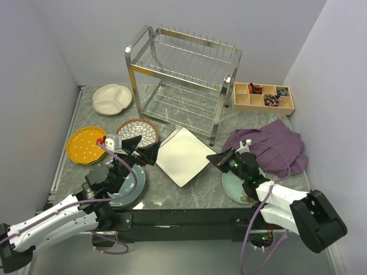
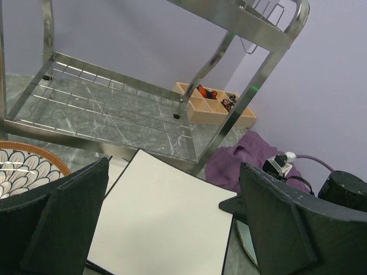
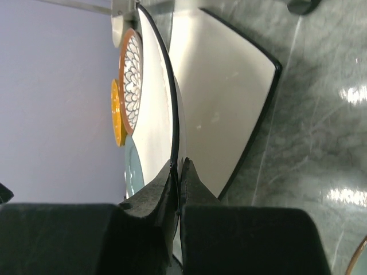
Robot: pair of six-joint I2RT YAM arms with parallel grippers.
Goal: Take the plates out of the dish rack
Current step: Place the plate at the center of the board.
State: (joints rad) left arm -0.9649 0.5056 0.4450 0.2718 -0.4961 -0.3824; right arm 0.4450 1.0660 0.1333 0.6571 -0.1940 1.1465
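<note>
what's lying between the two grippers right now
The white square plate, flat on the table, lies between the open left gripper and the right gripper, which is shut on a dark-rimmed plate. The top view shows it.

Colours I can see around the silver dish rack (image 1: 175, 77).
Left of it: cream divided plate (image 1: 112, 98), orange-yellow white-dotted plate (image 1: 83, 146). In front: brown petal-patterned plate (image 1: 137, 130), white square plate (image 1: 183, 157) edged black, black-rimmed cream plate (image 3: 152, 114). Right: purple cloth (image 1: 269, 146), pale wooden tray (image 1: 262, 107).
</note>
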